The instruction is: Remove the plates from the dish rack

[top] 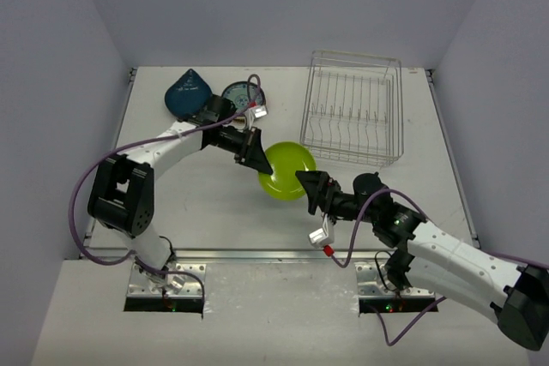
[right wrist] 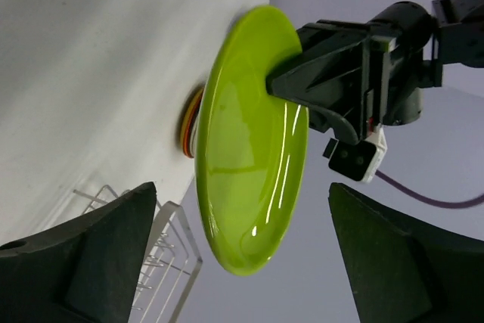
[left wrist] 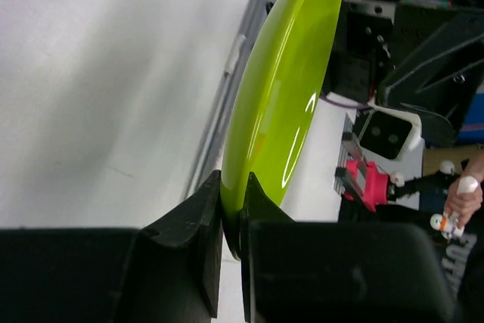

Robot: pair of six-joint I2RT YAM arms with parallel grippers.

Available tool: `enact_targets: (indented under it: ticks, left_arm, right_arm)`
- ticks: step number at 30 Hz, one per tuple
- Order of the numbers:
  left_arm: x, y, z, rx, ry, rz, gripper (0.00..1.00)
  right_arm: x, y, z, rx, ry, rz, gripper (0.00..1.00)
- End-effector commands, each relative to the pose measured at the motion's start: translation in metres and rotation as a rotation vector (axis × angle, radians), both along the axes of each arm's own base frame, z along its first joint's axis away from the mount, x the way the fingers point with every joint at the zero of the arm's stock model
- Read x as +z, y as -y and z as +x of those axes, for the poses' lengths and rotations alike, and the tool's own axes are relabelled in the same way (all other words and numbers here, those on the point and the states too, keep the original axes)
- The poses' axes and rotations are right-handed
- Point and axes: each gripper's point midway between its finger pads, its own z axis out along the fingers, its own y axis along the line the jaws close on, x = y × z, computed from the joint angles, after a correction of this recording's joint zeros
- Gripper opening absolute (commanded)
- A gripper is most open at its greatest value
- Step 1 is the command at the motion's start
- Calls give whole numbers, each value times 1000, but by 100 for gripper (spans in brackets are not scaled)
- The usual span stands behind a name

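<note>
Now, left of the dish rack (top: 352,109), the left pincer (top: 255,150) is pinching the lime plate (top: 287,171); the right pincer (top: 305,183) is standing spread. Next, probably, carrying it to the plate stack (top: 238,96) farther left.

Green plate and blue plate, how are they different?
The green plate is round; the blue plate is teardrop-shaped. The green plate is pinched by its rim in the left pincer, standing on edge above the table; the blue plate lies on the table at the far left. Both are outside the dish rack.
</note>
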Motion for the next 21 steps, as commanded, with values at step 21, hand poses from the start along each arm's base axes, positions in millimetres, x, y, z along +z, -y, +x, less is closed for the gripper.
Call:
enact_targets:
  ticks: [21]
  left_arm:
    - [-31, -160, 352, 921, 221, 268, 0]
  right_arm:
    - [8, 29, 33, -307, -110, 130, 99]
